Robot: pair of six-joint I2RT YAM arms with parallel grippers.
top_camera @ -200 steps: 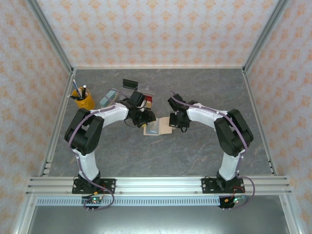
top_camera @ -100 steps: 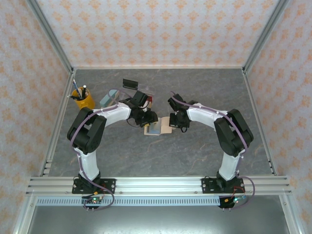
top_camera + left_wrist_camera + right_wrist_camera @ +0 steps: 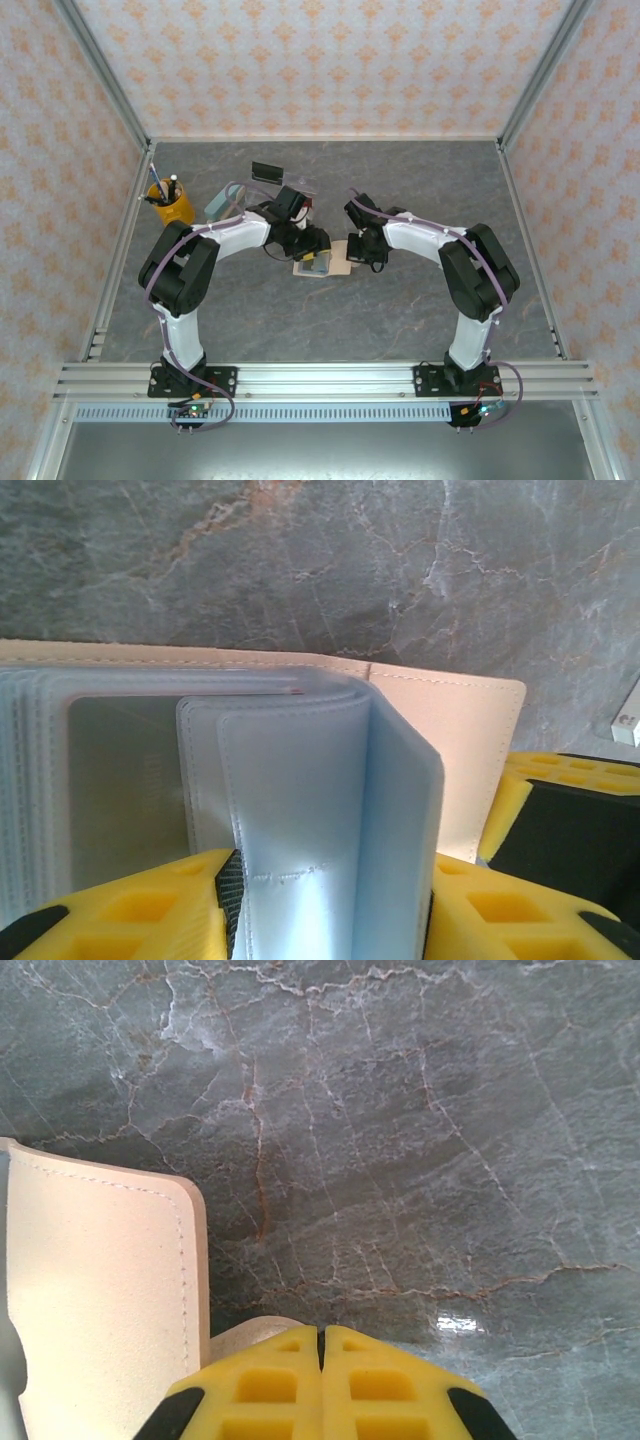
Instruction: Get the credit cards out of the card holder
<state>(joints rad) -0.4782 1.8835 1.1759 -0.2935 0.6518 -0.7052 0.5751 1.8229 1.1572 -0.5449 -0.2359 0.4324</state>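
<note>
Left gripper (image 3: 325, 920): fingers (image 3: 130, 925) stand partly apart and pinch a raised fold of clear sleeves (image 3: 310, 810) between them. The fold rises upright straight out of the jaws, touching both pads.

Card holder (image 3: 450, 730): lies open and flat on the grey marble table (image 3: 300, 550). Its tan cover extends ahead of the left fingertips and off to their right. More sleeves are stacked flat to the left of the pinched fold, and a grey card (image 3: 120, 770) shows through one of them.

In the top view, the left gripper (image 3: 312, 252) sits at the holder's (image 3: 330, 266) back edge and the right gripper (image 3: 352, 256) at its right edge.

Right gripper (image 3: 322, 1360): fingertips are pressed together with no gap. The holder's cover (image 3: 100, 1280) lies just ahead and to the left of them. A small rounded tan tab (image 3: 250, 1330) peeks out right at the left fingertip; whether they touch, I cannot tell. Bare table (image 3: 420, 1110) lies ahead and to the right.
</note>
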